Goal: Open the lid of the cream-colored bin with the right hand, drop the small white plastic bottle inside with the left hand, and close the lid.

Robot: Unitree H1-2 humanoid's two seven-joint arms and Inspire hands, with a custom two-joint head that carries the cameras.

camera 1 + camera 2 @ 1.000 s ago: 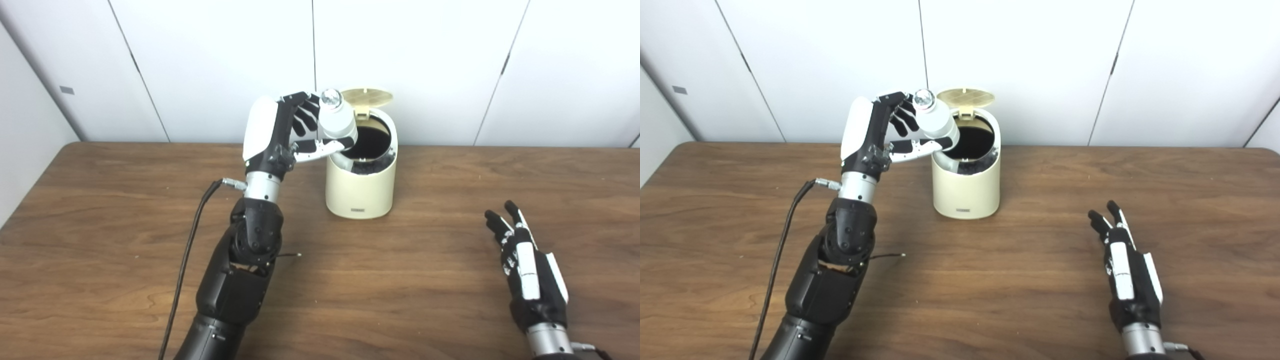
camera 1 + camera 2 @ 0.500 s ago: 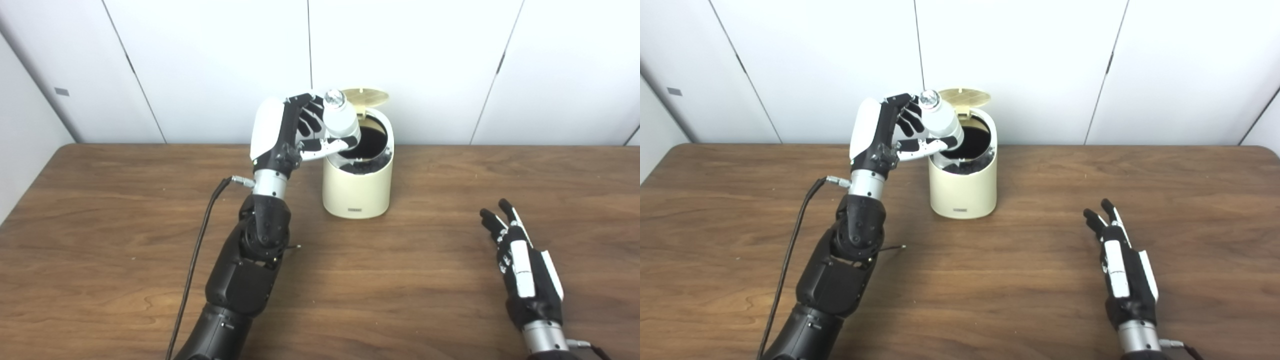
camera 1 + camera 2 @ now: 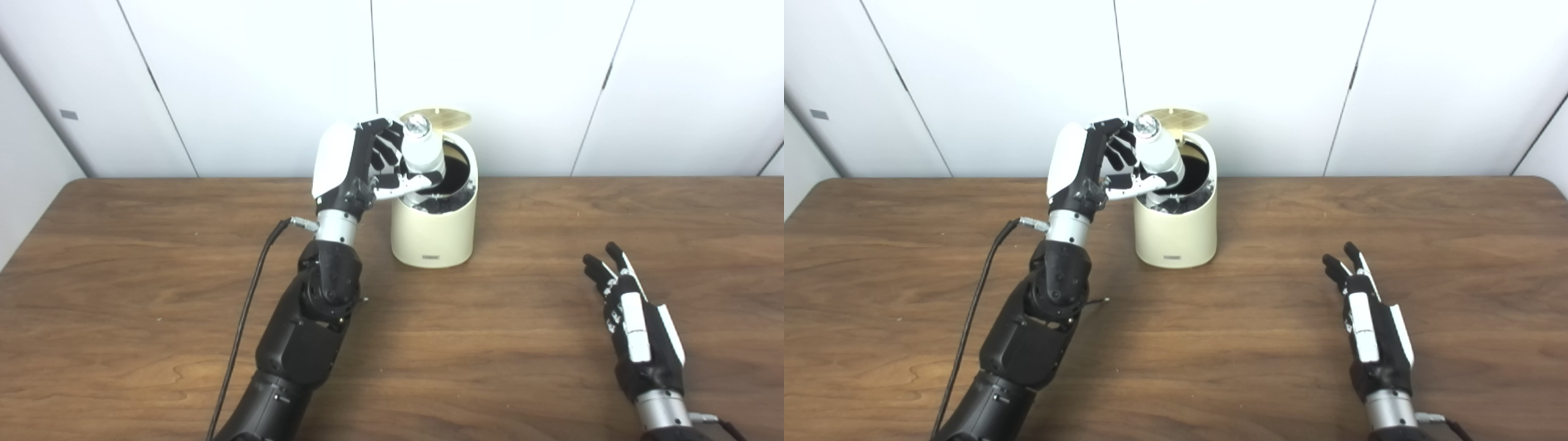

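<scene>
Right hand (image 3: 640, 327) at near right, low over the wooden tabletop (image 3: 490, 343), back of hand up, fingers (image 3: 597, 268) extended and slightly spread, pointing toward the far side; it holds nothing. Whether the palm touches the wood cannot be told. It sits well apart from the bin. Left forearm (image 3: 306, 331) rises from the near edge, left of centre, with a black cable (image 3: 245, 318) running beside it along its left side up to the wrist. Left hand (image 3: 361, 162) is raised at the bin's upper left edge, white back plate facing left, fingers (image 3: 1118, 150) and thumb wrapped around the small white plastic bottle (image 3: 422, 156). Bottle is tilted, shiny rounded end (image 3: 1146, 125) uppermost and leaning left, lower end over the bin's opening at about rim level; not released, the grip is closed on it. Cream-colored bin (image 3: 435, 229) stands upright on the tabletop at centre, toward the far side, a small label low on its near face. Dark interior visible through the open mouth. Lid (image 3: 442, 116) is up, hinged at the far rim, ribbed underside showing. Beyond the tabletop, white wall panels (image 3: 490, 79) with dark vertical seams.
</scene>
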